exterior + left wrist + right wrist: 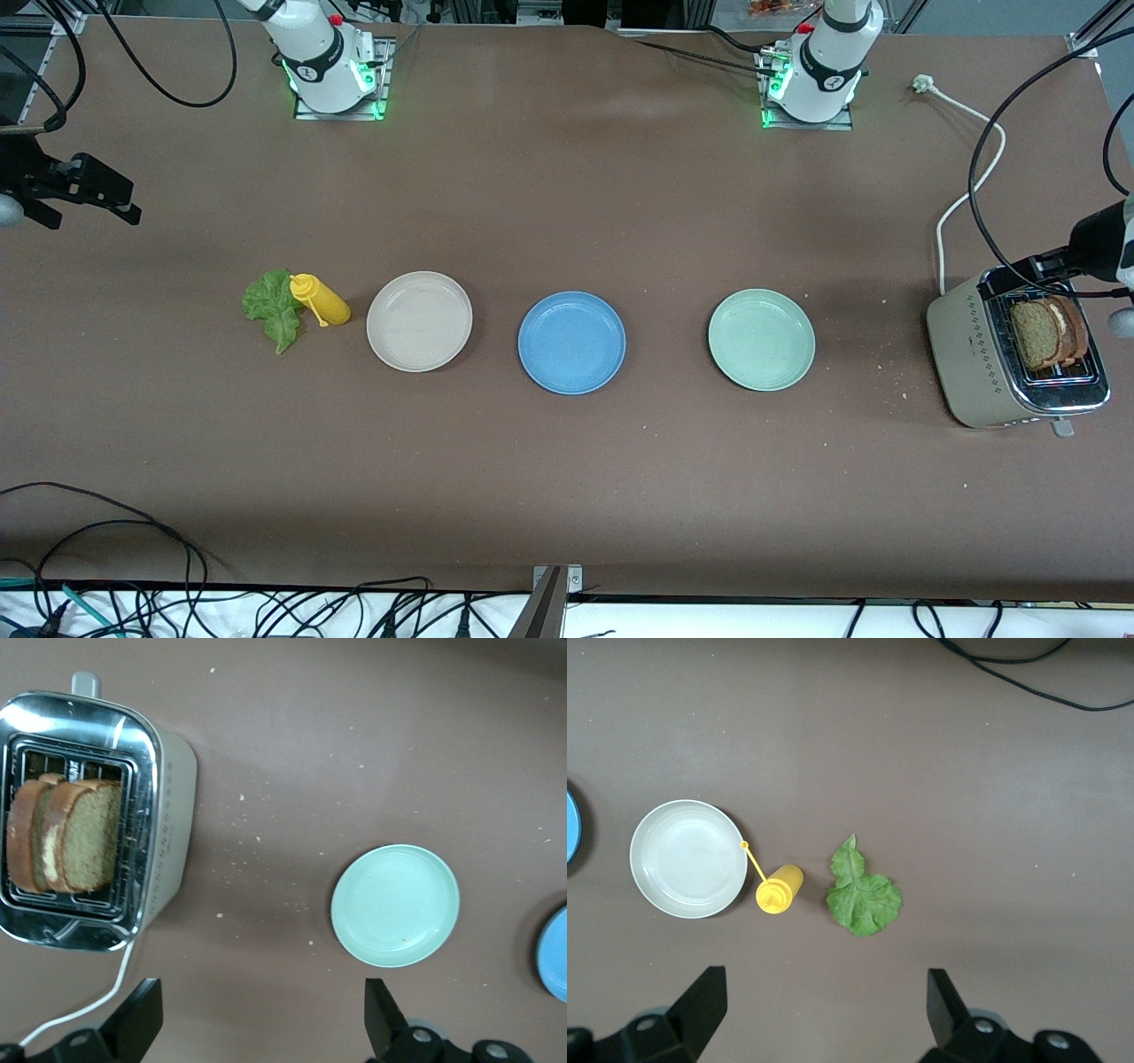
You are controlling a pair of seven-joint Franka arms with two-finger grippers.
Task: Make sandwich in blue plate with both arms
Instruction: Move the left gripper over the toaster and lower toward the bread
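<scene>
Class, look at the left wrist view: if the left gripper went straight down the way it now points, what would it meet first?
Probably bare table. The open left gripper points down at the brown surface between the toaster and the mint plate, touching neither. Depth is hard to judge, so this is an estimate.

The tabletop (567, 204) is plain matte brown, speckled with pale crumbs near the toaster (974, 354), which is beige with a shiny chrome top and dotted lines on its side. The bread slices (1045, 332) in it are brown with darker crust. The blue plate (571, 342) is medium blue, one plate (419, 321) beige, another (761, 338) pale mint green. The lettuce leaf (268, 306) is green, the squeeze bottle (321, 299) yellow. A white cord (961, 190) runs from the toaster.
</scene>
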